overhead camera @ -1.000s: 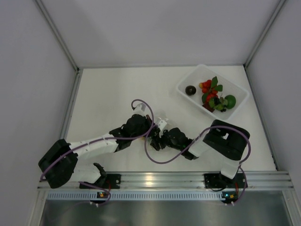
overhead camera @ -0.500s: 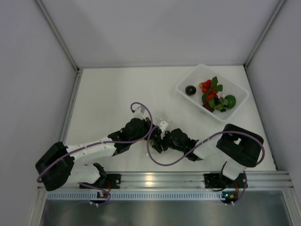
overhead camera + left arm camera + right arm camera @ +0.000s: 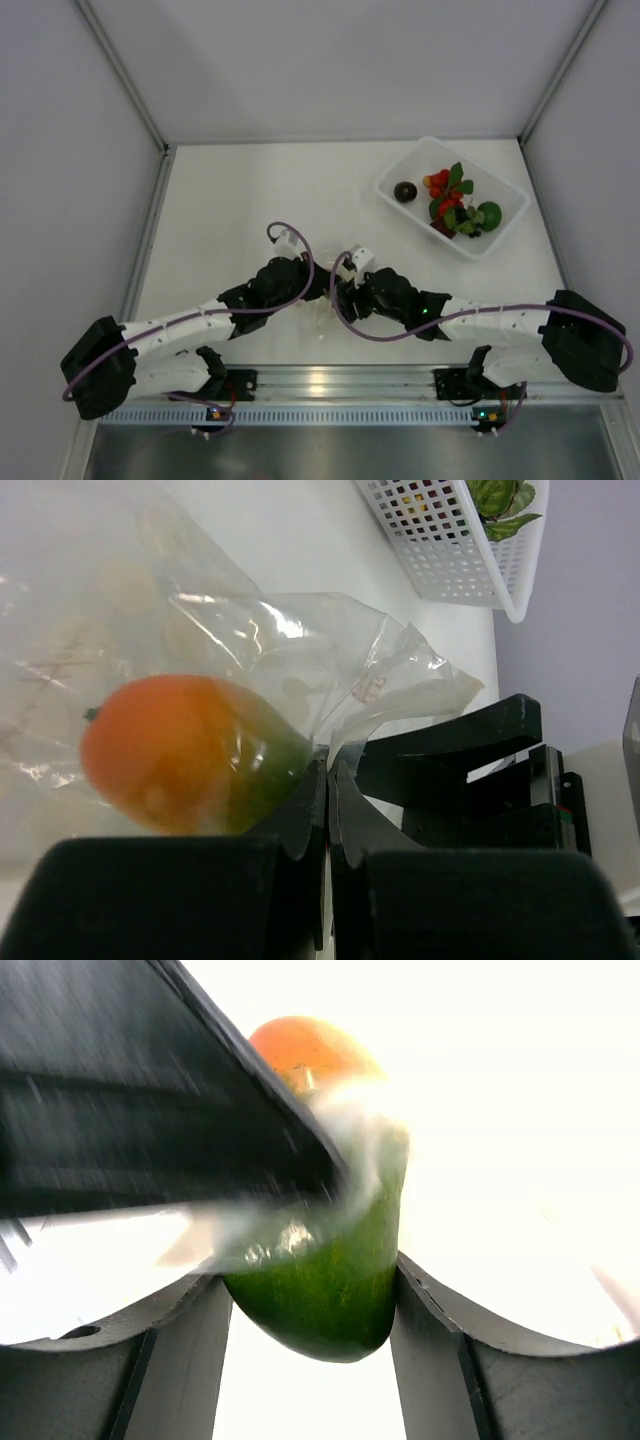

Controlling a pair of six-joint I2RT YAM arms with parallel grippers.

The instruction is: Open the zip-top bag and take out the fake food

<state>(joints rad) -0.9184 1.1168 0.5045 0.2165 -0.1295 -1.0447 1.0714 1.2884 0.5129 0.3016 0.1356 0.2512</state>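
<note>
The clear zip-top bag (image 3: 300, 640) hangs crumpled between my two grippers; in the top view it is a faint clear patch (image 3: 322, 318). An orange-and-green fake mango (image 3: 185, 755) shows through its plastic. My left gripper (image 3: 328, 770) is shut on a fold of the bag's edge, right beside the mango, at the table's near middle (image 3: 313, 288). My right gripper (image 3: 308, 1282) is shut on the mango's green end (image 3: 320, 1290); I cannot tell whether plastic lies between. It faces the left gripper closely (image 3: 346, 298). The other fake food (image 3: 452, 205) lies in the tub.
A rigid white translucent tub (image 3: 500, 240) stands at the back right, holding red clustered pieces with leaves, a green piece and a dark round piece. Its perforated wall shows in the left wrist view (image 3: 440, 540). Grey walls enclose the table; a metal rail runs along the near edge.
Both grippers have stayed near the table's middle with the bag between them, and both arms have lowered and stretched out. The tub and its contents have not moved.
</note>
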